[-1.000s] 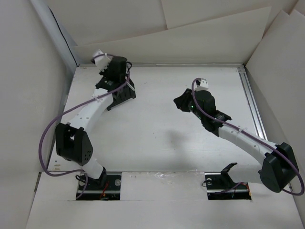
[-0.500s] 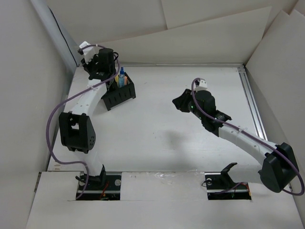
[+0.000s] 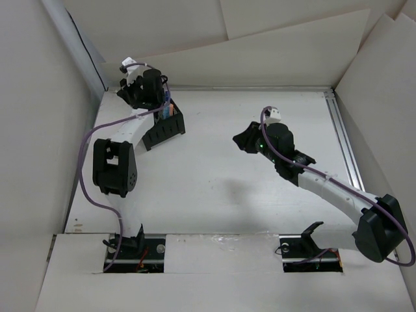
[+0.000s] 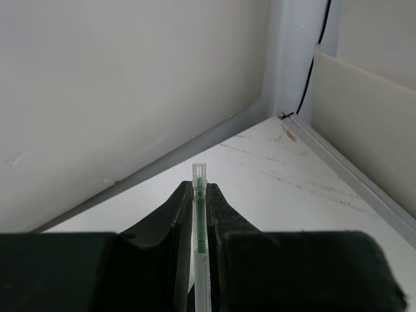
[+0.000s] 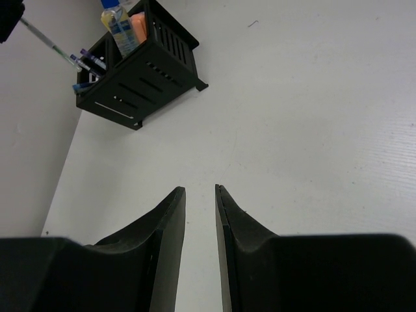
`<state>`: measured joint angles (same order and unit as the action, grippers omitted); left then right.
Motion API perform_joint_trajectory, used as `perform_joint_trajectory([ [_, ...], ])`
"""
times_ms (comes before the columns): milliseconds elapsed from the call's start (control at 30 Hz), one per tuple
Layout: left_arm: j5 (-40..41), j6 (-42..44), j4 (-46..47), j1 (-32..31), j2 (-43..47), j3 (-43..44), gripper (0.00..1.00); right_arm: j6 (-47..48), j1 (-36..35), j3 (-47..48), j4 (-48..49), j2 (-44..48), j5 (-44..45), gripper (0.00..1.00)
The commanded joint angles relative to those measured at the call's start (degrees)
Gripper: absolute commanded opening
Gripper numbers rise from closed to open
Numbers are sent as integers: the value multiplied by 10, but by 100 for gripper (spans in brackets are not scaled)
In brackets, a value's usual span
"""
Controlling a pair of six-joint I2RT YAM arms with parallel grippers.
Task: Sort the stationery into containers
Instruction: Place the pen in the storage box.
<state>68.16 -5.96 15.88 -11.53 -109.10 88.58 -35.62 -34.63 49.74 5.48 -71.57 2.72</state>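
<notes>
Left claw [image 4: 199,192] pinched tight on a slim clear pen [image 4: 200,170] with a green core; the pen sticks out past the fingertips. From the right wrist view that pen hangs tilted, its lower end at the mouth of the end compartment of the box [image 5: 140,78], just beside the dark pens [image 5: 92,60] standing there. Can't tell whether the tip is inside or only at the rim. Neighbouring compartments hold a blue-capped tube [image 5: 117,26] and an orange marker [image 5: 138,27], both upright. Box sits near the back-left corner of the desk [image 5: 312,130], close to the wall. Right claw [image 5: 200,192] hovers over the middle of the desk, well apart from the box, jaws narrowly parted, nothing between them. Step in hand, as I read it: putting this pen in with the other pens. Next move calls for bringing the pen nearer upright, or sliding it down along its own line, so the tip clears the rim and doesn't ride on its neighbours, then releasing only once enough of it is below the rim. Let go too soon at this lean and it could tip out toward the wall. Right arm looks to have no part in this bit
</notes>
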Motion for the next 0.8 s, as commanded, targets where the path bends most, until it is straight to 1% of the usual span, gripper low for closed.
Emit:
perform_joint_trajectory([
  [0, 28, 85, 123, -11, -9, -16, 0, 7, -8, -2, 39, 13, -7, 31],
  [100, 33, 101, 155, -17, -17, -16, 0, 7, -8, -2, 45, 13, -7, 31],
  [267, 33, 96, 155, -17, -45, -16, 0, 7, -8, -2, 45, 13, -7, 31],
  [500, 33, 96, 160, -17, -57, -5, 0, 13, -8, -2, 51, 7, -12, 31],
  [567, 33, 81, 147, -17, -62, -5, 0, 13, -8, -2, 51, 7, -12, 31],
  [700, 27, 28, 101, -17, -39, -16, 10, 13, -8, -2, 51, 7, -12, 31],
  [733, 27, 18, 92, -17, -33, -23, 13, 13, -8, -2, 51, 7, -12, 31],
  [767, 22, -1, 76, -17, -22, -23, 20, 13, -8, -2, 51, 7, -12, 31],
])
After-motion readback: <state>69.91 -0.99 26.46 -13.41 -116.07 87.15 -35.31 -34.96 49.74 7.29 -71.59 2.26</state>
